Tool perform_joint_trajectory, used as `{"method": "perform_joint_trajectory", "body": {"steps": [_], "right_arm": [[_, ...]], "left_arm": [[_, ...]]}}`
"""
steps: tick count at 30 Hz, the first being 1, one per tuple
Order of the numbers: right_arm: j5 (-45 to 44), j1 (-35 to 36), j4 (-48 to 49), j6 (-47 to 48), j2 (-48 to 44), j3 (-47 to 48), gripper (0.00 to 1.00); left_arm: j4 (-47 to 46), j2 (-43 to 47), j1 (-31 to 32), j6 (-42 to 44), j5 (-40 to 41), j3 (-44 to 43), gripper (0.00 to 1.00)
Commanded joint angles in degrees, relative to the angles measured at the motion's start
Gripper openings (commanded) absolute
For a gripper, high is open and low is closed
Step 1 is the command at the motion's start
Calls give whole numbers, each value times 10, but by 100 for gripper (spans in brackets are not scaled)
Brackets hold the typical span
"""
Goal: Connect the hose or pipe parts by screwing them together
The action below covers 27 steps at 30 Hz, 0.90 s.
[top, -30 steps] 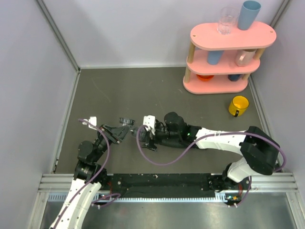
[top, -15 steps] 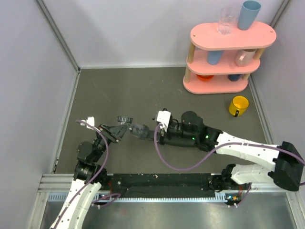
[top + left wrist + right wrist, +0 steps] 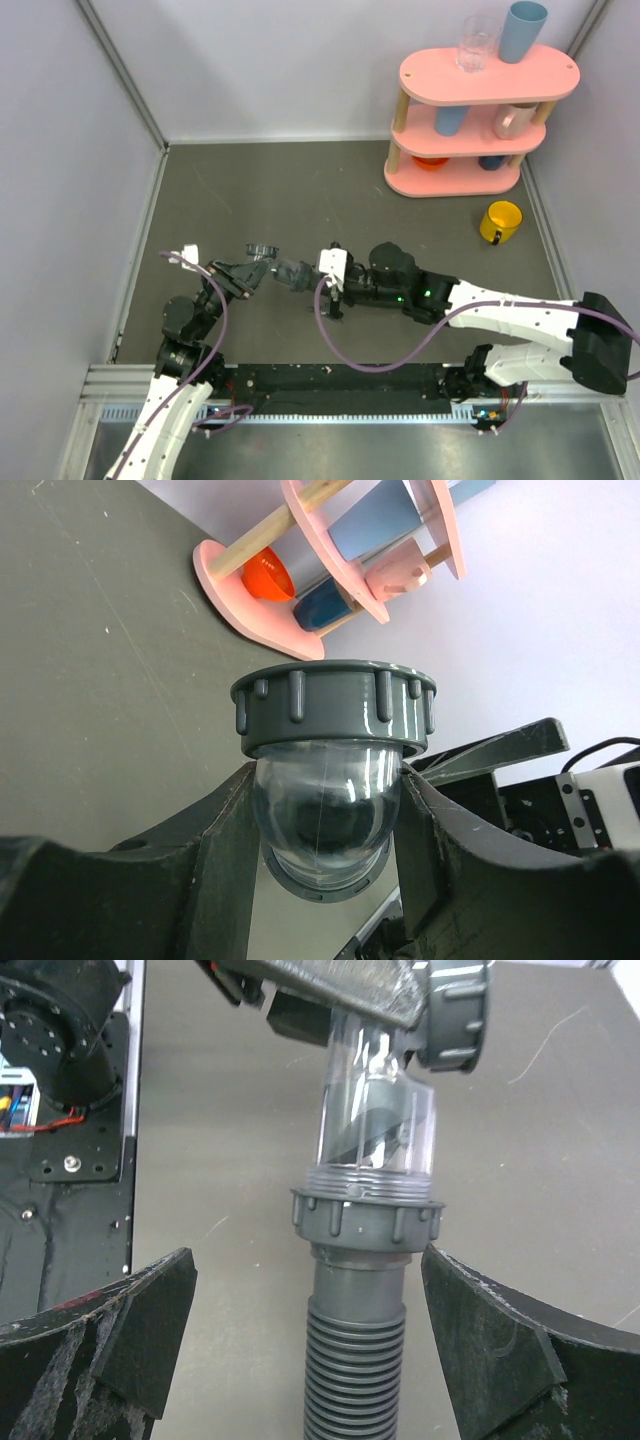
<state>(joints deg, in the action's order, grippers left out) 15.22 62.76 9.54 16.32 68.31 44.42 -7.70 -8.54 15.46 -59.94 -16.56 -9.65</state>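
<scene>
My left gripper (image 3: 325, 830) is shut on a clear elbow fitting (image 3: 325, 800), squeezing its dome from both sides, with the fitting's grey ring nut (image 3: 335, 705) above the fingers. In the top view the left gripper (image 3: 252, 272) holds this fitting (image 3: 263, 251) left of centre. A grey ribbed hose (image 3: 358, 1360) meets the clear elbow (image 3: 375, 1110) through a second ring nut (image 3: 367, 1222). My right gripper (image 3: 308, 1290) stands open, a finger on each side of the hose cuff and touching nothing. From above, the right gripper (image 3: 312, 283) sits just right of the hose end (image 3: 293, 272).
A pink three-tier shelf (image 3: 470, 110) with cups stands at the back right, and a yellow mug (image 3: 501, 221) sits on the mat in front of it. Purple cables (image 3: 370, 360) loop below the right arm. Grey walls close in both sides.
The right gripper drew back to the right from the fitting, then edged left again along the hose. Its arm swung out to the right. The left gripper kept its hold.
</scene>
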Motion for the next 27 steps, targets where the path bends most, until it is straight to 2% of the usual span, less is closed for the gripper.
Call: {"method": "perform_joint_trajectory", "body": {"steps": [1, 10, 27], "right_arm": [[15, 12, 9, 6, 26, 43, 92], [10, 18, 16, 12, 52, 51, 91], [55, 17, -20, 39, 140, 109, 79]], "left_arm": [[-50, -1, -1, -8, 6, -14, 0], [-64, -3, -1, -11, 0, -10, 0], [-83, -4, -1, -25, -11, -13, 0]]}}
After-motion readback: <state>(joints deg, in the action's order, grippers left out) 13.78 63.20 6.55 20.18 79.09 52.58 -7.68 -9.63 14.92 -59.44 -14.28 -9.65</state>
